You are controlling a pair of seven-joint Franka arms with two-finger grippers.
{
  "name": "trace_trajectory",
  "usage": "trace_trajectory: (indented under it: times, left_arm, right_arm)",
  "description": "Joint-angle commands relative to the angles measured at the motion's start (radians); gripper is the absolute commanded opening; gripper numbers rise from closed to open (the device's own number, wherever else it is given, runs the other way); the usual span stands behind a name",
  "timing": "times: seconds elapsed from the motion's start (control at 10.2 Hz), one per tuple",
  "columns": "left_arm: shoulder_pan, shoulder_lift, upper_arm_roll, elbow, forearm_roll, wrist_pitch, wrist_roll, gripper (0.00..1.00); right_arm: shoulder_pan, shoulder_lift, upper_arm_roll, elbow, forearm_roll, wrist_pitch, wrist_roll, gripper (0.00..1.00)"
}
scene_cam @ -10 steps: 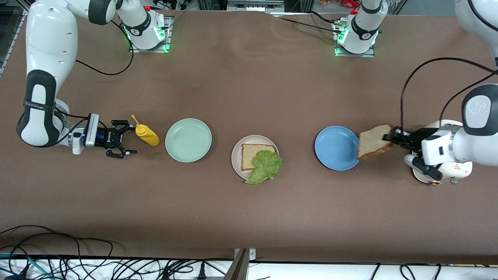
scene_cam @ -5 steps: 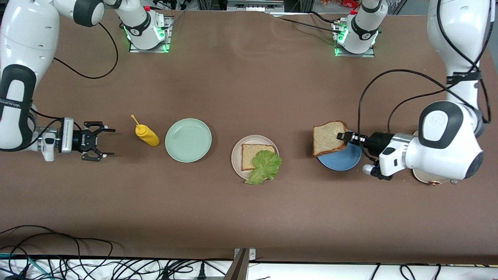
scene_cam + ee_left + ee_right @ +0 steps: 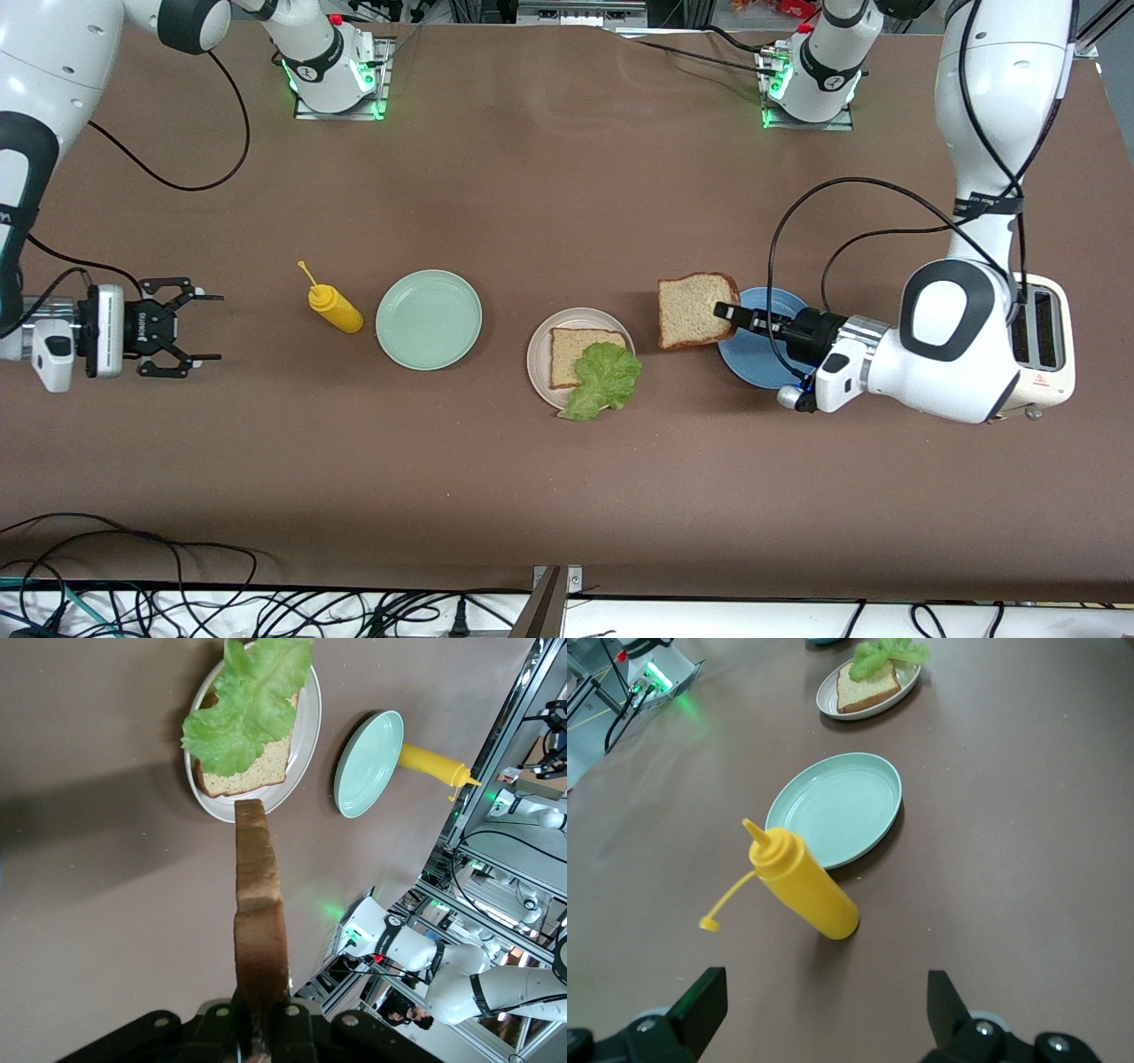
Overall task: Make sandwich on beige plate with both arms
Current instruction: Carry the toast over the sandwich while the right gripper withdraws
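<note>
The beige plate [image 3: 542,347] sits mid-table with a bread slice [image 3: 571,350] and a green lettuce leaf [image 3: 604,379] on it. They also show in the left wrist view as the plate [image 3: 306,735], slice [image 3: 261,773] and leaf [image 3: 248,704]. My left gripper [image 3: 726,315] is shut on a second bread slice [image 3: 694,309], held over the table between the blue plate [image 3: 753,372] and the beige plate; that slice [image 3: 259,904] shows edge-on in the left wrist view. My right gripper [image 3: 202,328] is open and empty at the right arm's end of the table.
A mint-green plate [image 3: 429,319] and a yellow squeeze bottle [image 3: 335,307] lie between my right gripper and the beige plate; both show in the right wrist view, the plate [image 3: 837,806] and bottle [image 3: 802,881]. A white toaster [image 3: 1045,346] stands at the left arm's end.
My left gripper has carried the bread slice from beside the toaster across the blue plate toward the beige plate. My right gripper has drawn back from the yellow bottle toward its end of the table.
</note>
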Motion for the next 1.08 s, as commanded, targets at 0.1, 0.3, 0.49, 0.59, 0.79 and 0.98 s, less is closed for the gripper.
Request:
trace_trajectory:
  times: [0.1, 0.3, 0.49, 0.59, 0.79, 0.98]
  left_arm:
    - [-0.114, 0.035, 0.012, 0.020, -0.072, 0.159, -0.011, 0.00]
    - [-0.166, 0.063, 0.012, 0.019, -0.154, 0.258, -0.024, 0.00]
    - [-0.203, 0.075, 0.012, 0.019, -0.158, 0.328, -0.051, 0.00]
    - [-0.215, 0.089, 0.011, 0.020, -0.161, 0.332, -0.057, 0.00]
    - [-0.239, 0.104, 0.012, 0.019, -0.216, 0.378, -0.057, 0.00]
    - [-0.257, 0.109, 0.012, 0.019, -0.224, 0.416, -0.059, 0.00]
  right_arm:
    - [0.019, -0.044, -0.009, 0.128, -0.121, -0.065, 0.288, 1.00]
    - [0.078, -0.113, -0.009, 0.147, -0.218, -0.066, 0.467, 1.00]
    - [0.131, -0.171, -0.009, 0.147, -0.304, -0.067, 0.624, 1.00]
    - [0.163, -0.200, -0.009, 0.147, -0.363, -0.067, 0.687, 1.00]
    - [0.214, -0.232, -0.014, 0.151, -0.478, -0.064, 0.826, 1.00]
    - [0.248, -0.249, -0.005, 0.217, -0.566, -0.066, 0.975, 1.00]
